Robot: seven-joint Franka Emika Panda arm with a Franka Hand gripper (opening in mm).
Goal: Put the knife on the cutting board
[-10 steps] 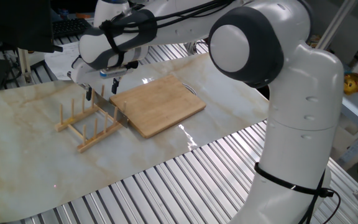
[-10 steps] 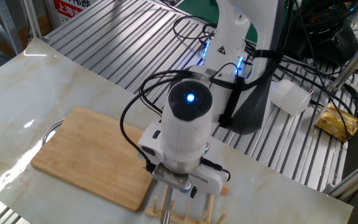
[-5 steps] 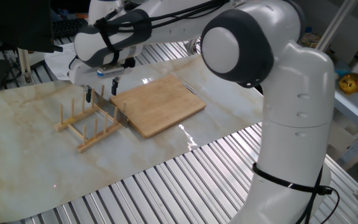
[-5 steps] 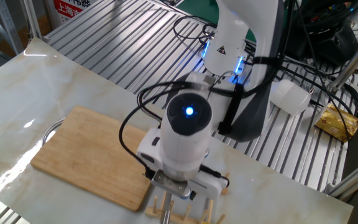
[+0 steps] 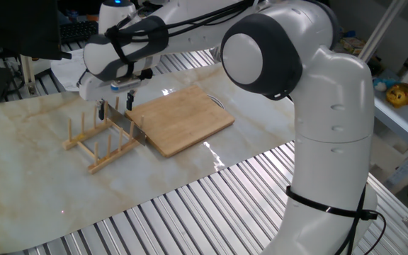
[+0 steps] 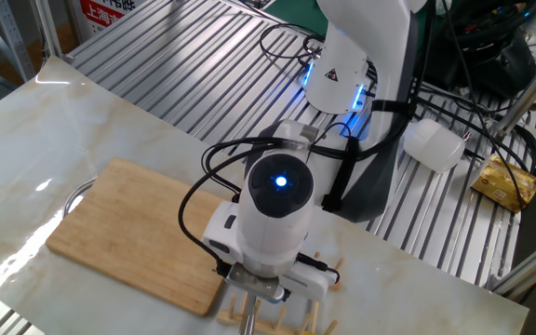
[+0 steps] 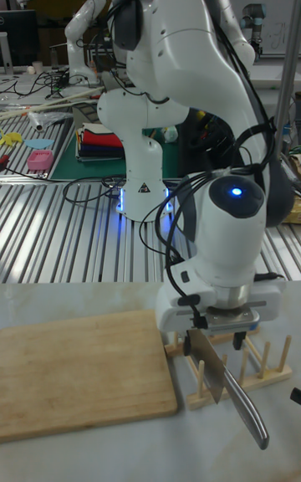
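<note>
Step in hand: grasp stage, ahead of the lift; knife (image 7: 219,373) not yet on the cutting board (image 5: 179,118).
Knife position: lodged in the wooden dish rack (image 5: 99,144), blade up between the dowels, slim handle slanting down and out toward the bench (image 5: 27,163); just beside the board's near edge, not on it.
Tool state: tool (image 7: 219,333) low over the rack, fingers either side of the blade's upper edge; open, not yet clenched on the knife.
Next move calls for: a grip on the knife, then a straight rise until blade and handle clear the dowel tops, then a short sideways carry over the board, then a low, flat release.
Board: bare on top, lying flat, metal loop handle (image 5: 217,102) on the far edge, away from the rack.
In the way: rack dowels close on both sides of the blade; a slanted pull likely snags them or drags the light rack along.
Surroundings: ribbed metal frame around the marble-look bench; yellow packet (image 6: 505,180) and cables well apart, no obstacle.
</note>
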